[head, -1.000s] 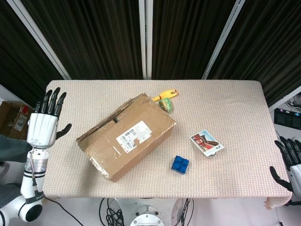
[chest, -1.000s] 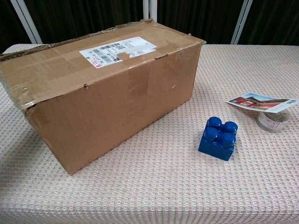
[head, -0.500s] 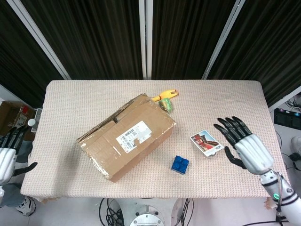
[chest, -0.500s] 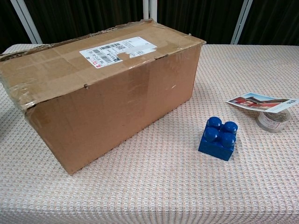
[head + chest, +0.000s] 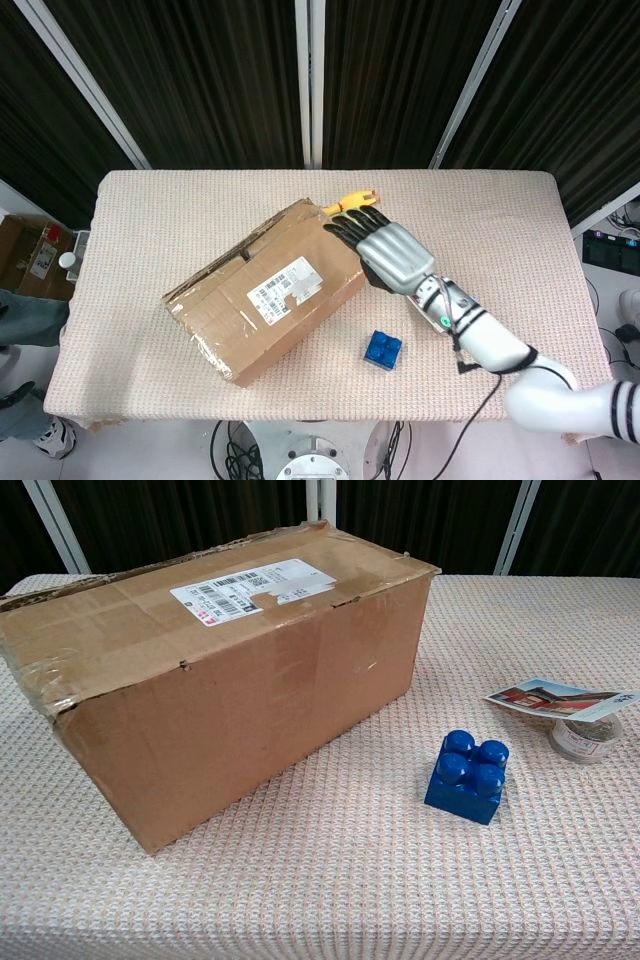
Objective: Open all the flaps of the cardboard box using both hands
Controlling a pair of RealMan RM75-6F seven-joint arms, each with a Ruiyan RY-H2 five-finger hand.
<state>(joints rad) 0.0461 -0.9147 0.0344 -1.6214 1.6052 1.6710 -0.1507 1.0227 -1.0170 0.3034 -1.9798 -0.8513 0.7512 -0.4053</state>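
Observation:
The cardboard box [image 5: 270, 290] lies at an angle on the table's left half, its top flaps down along a taped seam, with a white shipping label [image 5: 285, 287] on top. In the chest view the box [image 5: 220, 670] fills the left and no hand shows. My right hand [image 5: 385, 250] is half open, its fingers pointing up-left, over the box's right end in the head view. Whether it touches the cardboard I cannot tell. Only my left hand's thumb shows, at the head view's lower left edge.
A blue toy brick [image 5: 383, 348] [image 5: 467, 776] sits right of the box's front. A yellow toy [image 5: 352, 203] lies behind the box's far corner. A picture card [image 5: 555, 697] and a tape roll [image 5: 585, 738] lie at the right. The table [image 5: 500, 230] has a woven cloth.
My right hand has swept from the table's lower right up to the box's right end, now covering the card in the head view. My left hand has moved almost out of view.

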